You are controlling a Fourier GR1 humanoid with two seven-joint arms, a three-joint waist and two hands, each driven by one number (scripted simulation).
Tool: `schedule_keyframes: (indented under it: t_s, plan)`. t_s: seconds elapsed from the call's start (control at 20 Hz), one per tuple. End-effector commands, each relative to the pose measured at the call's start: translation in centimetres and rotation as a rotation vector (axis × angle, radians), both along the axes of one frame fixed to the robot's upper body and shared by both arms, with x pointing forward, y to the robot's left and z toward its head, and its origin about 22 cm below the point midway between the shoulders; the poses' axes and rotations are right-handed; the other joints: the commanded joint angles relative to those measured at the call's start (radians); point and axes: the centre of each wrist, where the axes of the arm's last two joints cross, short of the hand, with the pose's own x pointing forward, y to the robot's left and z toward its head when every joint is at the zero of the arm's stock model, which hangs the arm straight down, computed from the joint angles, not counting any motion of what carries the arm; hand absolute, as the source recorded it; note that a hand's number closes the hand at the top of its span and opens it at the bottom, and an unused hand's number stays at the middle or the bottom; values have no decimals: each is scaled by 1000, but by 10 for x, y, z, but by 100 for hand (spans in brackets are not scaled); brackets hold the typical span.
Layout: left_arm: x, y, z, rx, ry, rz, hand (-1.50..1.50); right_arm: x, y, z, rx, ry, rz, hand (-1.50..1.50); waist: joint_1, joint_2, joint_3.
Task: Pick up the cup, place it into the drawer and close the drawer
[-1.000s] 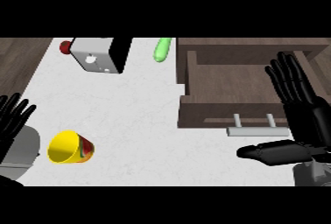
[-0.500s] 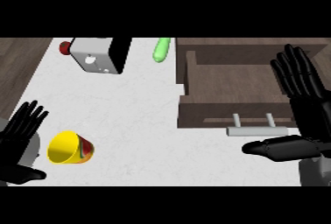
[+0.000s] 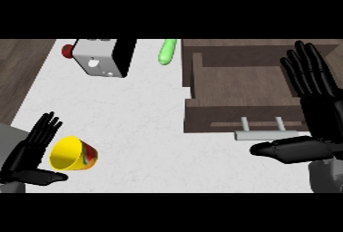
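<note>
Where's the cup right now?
Head view, lower left: the yellow cup stands upright on the white counter beside the left hand, across from the open drawer.

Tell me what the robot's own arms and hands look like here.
The left robot hand and the right robot hand are glossy black, each with long slender fingers and a thicker thumb. Each joins a plain light grey forearm: left forearm, right forearm. No cables, markings or sleeves show.
</note>
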Motion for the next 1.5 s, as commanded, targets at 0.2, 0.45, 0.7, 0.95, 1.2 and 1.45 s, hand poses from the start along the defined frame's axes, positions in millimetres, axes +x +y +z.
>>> schedule_keyframes:
  t_s: [0.2,0.45,0.7,0.95,1.2,1.45]
  plan:
    - [-4,4,-35,-18,4,2,-150,3,-10,-3,10,-17,17,-150,-10,9,-14]
    - [-26,11,-48,-53,-20,2,-150,18,-11,6,-12,7,-12,-150,-4,11,-15]
    - [-5,-9,-52,-42,-37,-2,-150,13,0,7,-9,-8,25,-150,-14,11,-16]
    - [-7,-6,-52,-58,-71,10,-150,6,-2,-4,0,-3,0,-150,-18,14,-17]
    - [-2,-16,-55,-60,-76,-23,-150,3,-16,9,-21,7,18,-150,-20,11,-16]
    - [6,-31,-59,-137,-39,-73,-150,11,-15,14,-33,-9,-15,-150,-16,15,-17]
